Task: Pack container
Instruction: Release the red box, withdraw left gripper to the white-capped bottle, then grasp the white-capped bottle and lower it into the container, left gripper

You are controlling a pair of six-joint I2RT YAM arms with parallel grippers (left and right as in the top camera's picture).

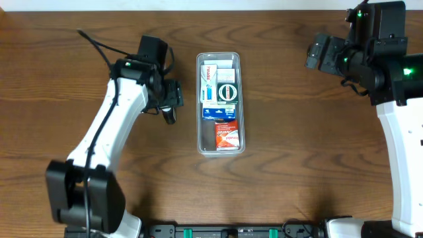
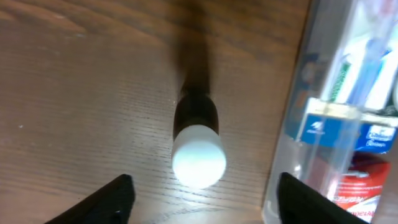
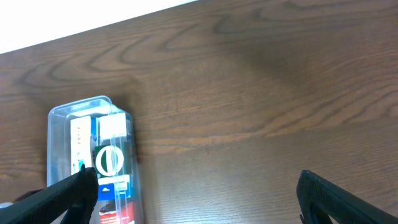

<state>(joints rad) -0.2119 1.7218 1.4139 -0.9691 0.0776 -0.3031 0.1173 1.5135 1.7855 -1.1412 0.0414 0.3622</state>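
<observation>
The clear, long, narrow container (image 1: 199, 125) lies at the table's centre and holds several small boxes: white and blue ones, a green-and-white one (image 1: 227, 92) and a red one (image 1: 226, 137). My left gripper (image 1: 170, 107) is open and empty just left of the container. In the left wrist view a small black cylinder with a white cap (image 2: 198, 155) stands on the table between the open fingers (image 2: 205, 205), with the container wall (image 2: 292, 124) to its right. My right gripper (image 1: 317, 54) is open and empty, raised at the far right. The right wrist view shows its spread fingers (image 3: 202, 205) and the container (image 3: 59, 124) at the left.
The wooden table (image 1: 297, 145) has a pale back edge (image 3: 93, 18). Both arm bases stand along the table's front edge.
</observation>
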